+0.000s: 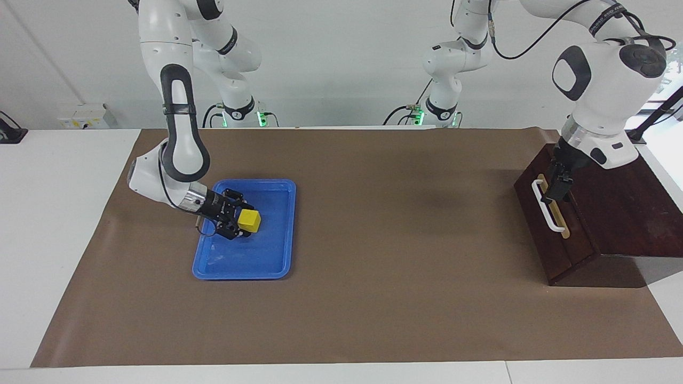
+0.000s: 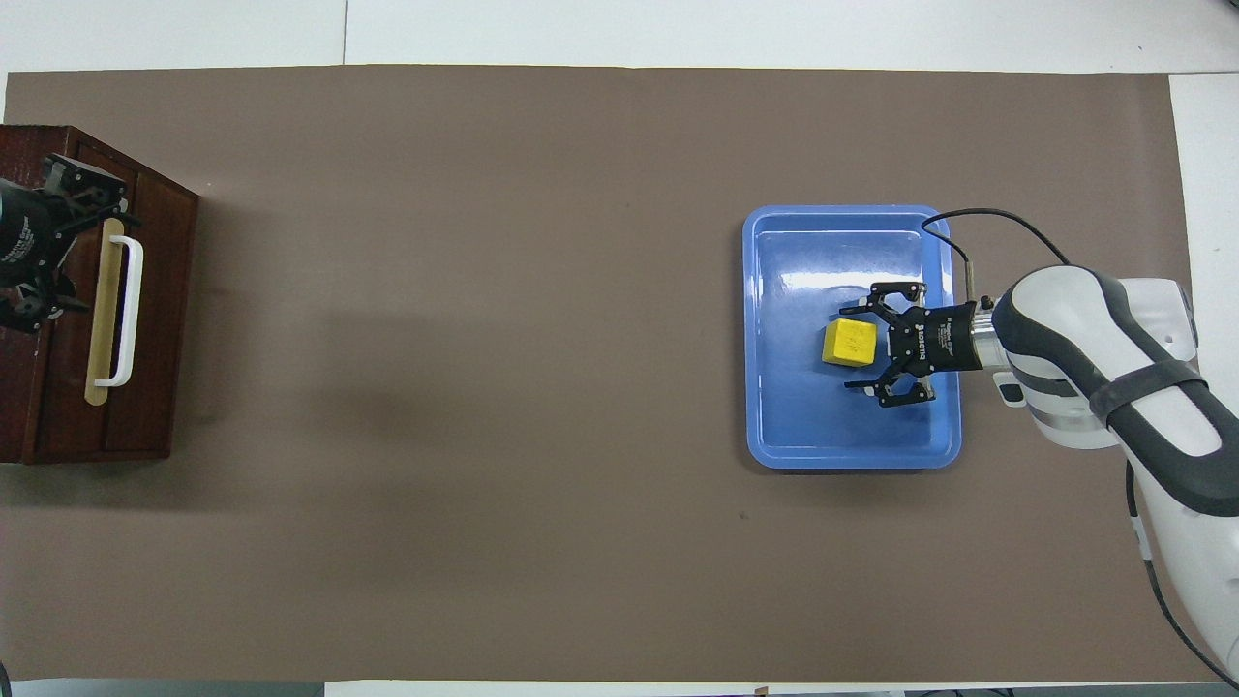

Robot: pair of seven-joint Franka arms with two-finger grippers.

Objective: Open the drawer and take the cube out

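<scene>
The dark wooden box with the drawer [image 1: 541, 234] [image 2: 150, 319] stands at the left arm's end of the table. The drawer is closed, its white bar handle [image 1: 549, 212] [image 2: 130, 310] on a tan strip. My left gripper [image 1: 555, 191] [image 2: 95, 261] is at the top front edge of the box by the handle, fingers apart. The yellow cube [image 1: 249, 219] [image 2: 849, 343] sits in the blue tray [image 1: 240, 274] [image 2: 852, 459] at the right arm's end. My right gripper [image 1: 246, 228] [image 2: 847, 347] is low in the tray, open, its fingers on either side of the cube with gaps.
A brown mat [image 1: 384, 240] [image 2: 503, 387] covers the table between the tray and the box. White table shows around the mat's edges.
</scene>
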